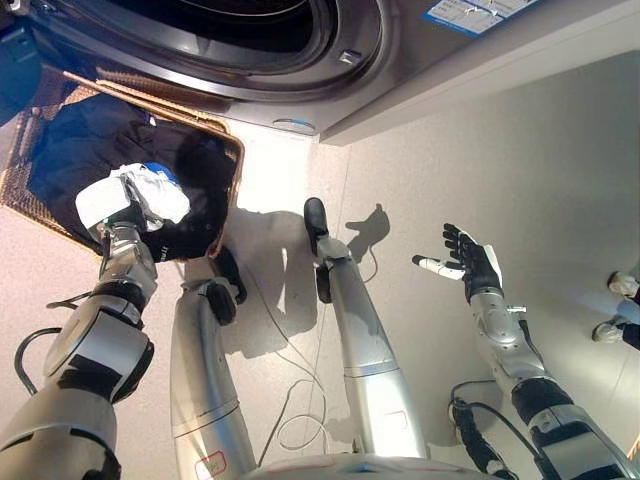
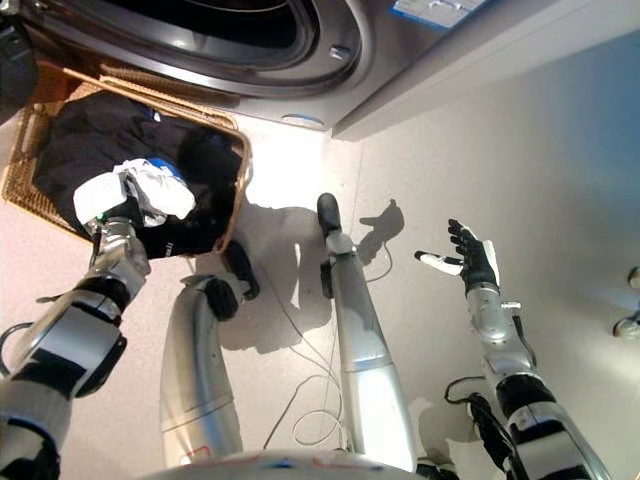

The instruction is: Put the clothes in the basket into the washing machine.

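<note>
1. The brown woven wicker basket [image 1: 232, 150] sits on the pale floor at the upper left of the frame, just below the round door opening of the grey front-loading washing machine [image 1: 330, 40] that fills the top edge.
2. Dark navy and black clothes [image 1: 90, 150] lie heaped inside the basket, filling most of it; none is in the drum yet, as far as the pictures show.
3. The left hand [image 1: 150, 195] hangs over the lower part of the basket, above the dark pile. Its black fingers are beside a crumpled white-and-blue cloth, but I cannot tell whether they pinch any cloth.
4. The right hand [image 1: 470, 262] is held up in free air at the right of the frame, well apart from the basket, fingers spread and straight, holding nothing.
5. The clothes are probably light, soft and limp: they will sag, drape and trail when lifted, and may snag on the wicker rim.
6. The best hold is likely a deep pinch of a thick fold near the top of the heap, gathering several layers.
</note>
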### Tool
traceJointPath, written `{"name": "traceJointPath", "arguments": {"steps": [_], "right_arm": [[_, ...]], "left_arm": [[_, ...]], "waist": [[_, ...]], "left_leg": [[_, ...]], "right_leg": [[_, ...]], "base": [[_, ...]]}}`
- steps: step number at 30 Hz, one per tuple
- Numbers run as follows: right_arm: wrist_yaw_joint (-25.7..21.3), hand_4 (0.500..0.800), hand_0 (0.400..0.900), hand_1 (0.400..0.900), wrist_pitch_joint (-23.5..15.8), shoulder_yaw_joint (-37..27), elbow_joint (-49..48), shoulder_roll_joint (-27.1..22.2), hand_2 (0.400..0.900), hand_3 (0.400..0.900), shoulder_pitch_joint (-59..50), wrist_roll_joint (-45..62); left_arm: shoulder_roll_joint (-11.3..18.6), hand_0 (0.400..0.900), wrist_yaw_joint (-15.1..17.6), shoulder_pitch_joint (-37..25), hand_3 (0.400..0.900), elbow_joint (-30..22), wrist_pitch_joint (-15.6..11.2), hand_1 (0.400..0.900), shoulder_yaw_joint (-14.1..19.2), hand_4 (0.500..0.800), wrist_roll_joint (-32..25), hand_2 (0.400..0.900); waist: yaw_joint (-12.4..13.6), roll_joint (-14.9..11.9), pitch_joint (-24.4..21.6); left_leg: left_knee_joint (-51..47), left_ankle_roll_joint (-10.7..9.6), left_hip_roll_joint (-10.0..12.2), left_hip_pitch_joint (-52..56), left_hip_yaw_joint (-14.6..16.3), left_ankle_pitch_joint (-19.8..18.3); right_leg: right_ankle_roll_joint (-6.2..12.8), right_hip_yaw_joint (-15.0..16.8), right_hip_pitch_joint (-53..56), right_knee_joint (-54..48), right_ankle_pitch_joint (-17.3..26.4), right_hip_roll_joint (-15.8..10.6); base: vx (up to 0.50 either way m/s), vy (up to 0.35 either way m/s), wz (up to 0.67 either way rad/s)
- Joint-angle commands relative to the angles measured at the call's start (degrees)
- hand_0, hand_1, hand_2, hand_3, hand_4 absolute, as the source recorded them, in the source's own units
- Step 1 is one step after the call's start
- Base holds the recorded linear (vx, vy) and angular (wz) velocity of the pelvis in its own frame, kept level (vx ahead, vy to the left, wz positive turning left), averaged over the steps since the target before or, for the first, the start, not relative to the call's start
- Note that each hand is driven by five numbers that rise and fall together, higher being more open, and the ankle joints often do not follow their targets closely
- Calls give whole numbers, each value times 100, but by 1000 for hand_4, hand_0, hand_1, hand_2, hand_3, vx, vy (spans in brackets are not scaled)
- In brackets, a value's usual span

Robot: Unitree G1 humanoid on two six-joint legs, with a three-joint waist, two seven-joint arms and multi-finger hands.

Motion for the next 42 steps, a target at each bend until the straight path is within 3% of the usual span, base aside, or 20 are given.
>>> {"name": "traceJointPath", "arguments": {"steps": [1,8,10,12,22,28,33,41,42], "right_arm": [[-223,800,900,900,-281,-263,-420,-610,900,900,703,277],[-166,800,900,900,-290,-309,-655,-697,900,900,778,346],[-149,800,900,900,-286,-336,-718,-739,900,900,811,351],[-130,800,900,900,-279,-350,-746,-768,900,900,811,343],[-91,800,900,900,-267,-308,-601,-718,900,900,750,350],[-86,800,900,900,-232,-287,-452,-660,900,900,706,320],[-114,800,900,900,-196,-214,-141,-539,900,900,572,318],[-193,800,900,900,-83,-197,532,-266,900,900,457,303],[-204,800,900,900,-48,-195,694,-193,900,900,446,304]], "left_arm": [[189,900,223,189,900,207,90,900,3,800,-98,900],[259,900,139,94,900,296,91,900,40,800,-212,900],[260,541,65,100,541,298,73,541,44,585,-237,541],[245,400,0,78,400,308,28,400,31,500,-310,400],[106,400,43,105,400,257,-59,400,-56,500,-382,400],[-38,400,10,159,400,276,-131,400,89,500,-660,400],[-193,400,-6,180,400,270,-229,400,163,500,-816,400],[-598,400,-121,193,400,77,-634,400,586,500,-1704,400],[-751,400,-176,215,400,-37,-771,400,716,500,-2057,400]], "waist": [[0,-25,-349],[-57,-74,-375],[-65,-60,-380],[-76,-63,-390],[-70,46,-560],[-92,103,-725],[-111,144,-841],[-67,207,-901],[-30,247,-905]], "left_leg": [[-248,-312,-128,-250,-668,173],[40,-281,-73,-550,-731,83],[128,-275,-66,-643,-734,56],[167,-273,-77,-711,-741,46],[118,-266,-145,-792,-749,89],[-168,-302,-160,-661,-728,196],[-815,-400,-180,-201,-622,404],[-2531,-568,-241,1210,-598,936],[-2964,-607,-276,1602,-605,1073]], "right_leg": [[-330,-319,-122,514,-536,57],[-347,-405,-439,797,-630,112],[-356,-418,-527,896,-662,141],[-371,-452,-586,953,-699,130],[-429,-494,-692,942,-724,136],[-459,-523,-574,690,-643,111],[-456,-525,-166,105,-477,73],[-381,-524,1079,-1254,-132,-36],[-358,-548,1409,-1531,-49,-62]], "base": [[-27,-18,-12],[-11,-22,-5],[-4,-5,-2],[0,-12,2],[0,0,0],[13,-7,2],[59,-29,6],[90,-47,16],[114,-47,19]]}}
